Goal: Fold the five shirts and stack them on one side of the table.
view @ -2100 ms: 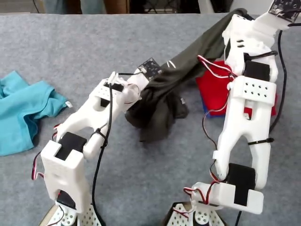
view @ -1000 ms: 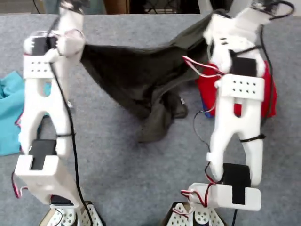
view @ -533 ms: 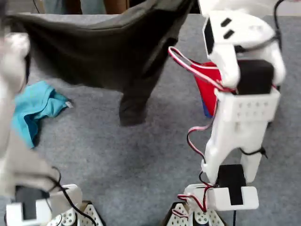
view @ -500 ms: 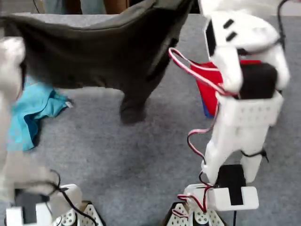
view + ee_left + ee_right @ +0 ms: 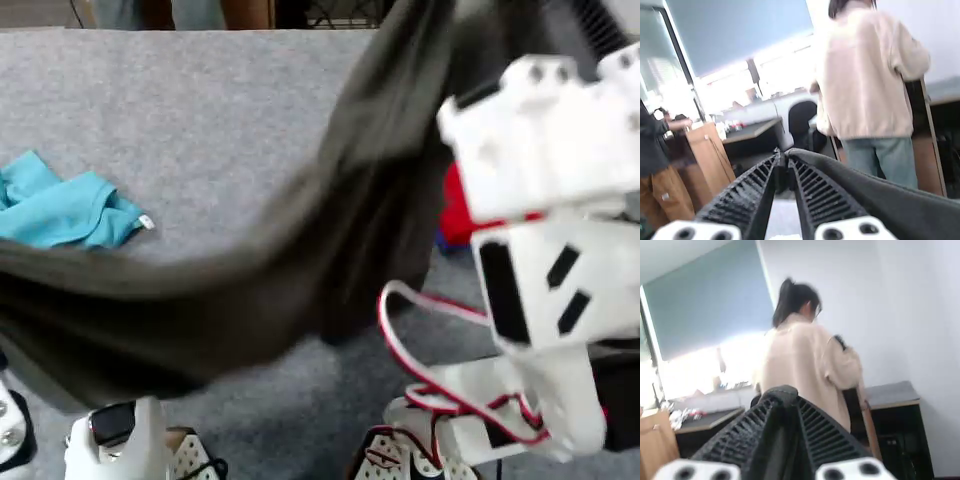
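Observation:
A dark olive shirt (image 5: 300, 270) hangs stretched above the table, running from the near left up to the far right. My left gripper (image 5: 785, 157) is raised off the table, shut on one edge of the shirt (image 5: 880, 195), which trails away from the fingertips. My right gripper (image 5: 784, 394) is also raised and shut on the shirt (image 5: 781, 440), with fabric bunched between its fingers. A crumpled teal shirt (image 5: 60, 210) lies on the table at the left. A red shirt (image 5: 458, 215) lies at the right, mostly hidden behind the right arm (image 5: 545, 200).
The grey table (image 5: 200, 100) is bare in its far middle. A bit of blue cloth (image 5: 445, 240) shows under the red shirt. The arm bases (image 5: 120, 440) stand at the near edge.
Both arms lifted the olive shirt off the table and spread it wide. It has now swung up and toward the near side, covering much of the high view.

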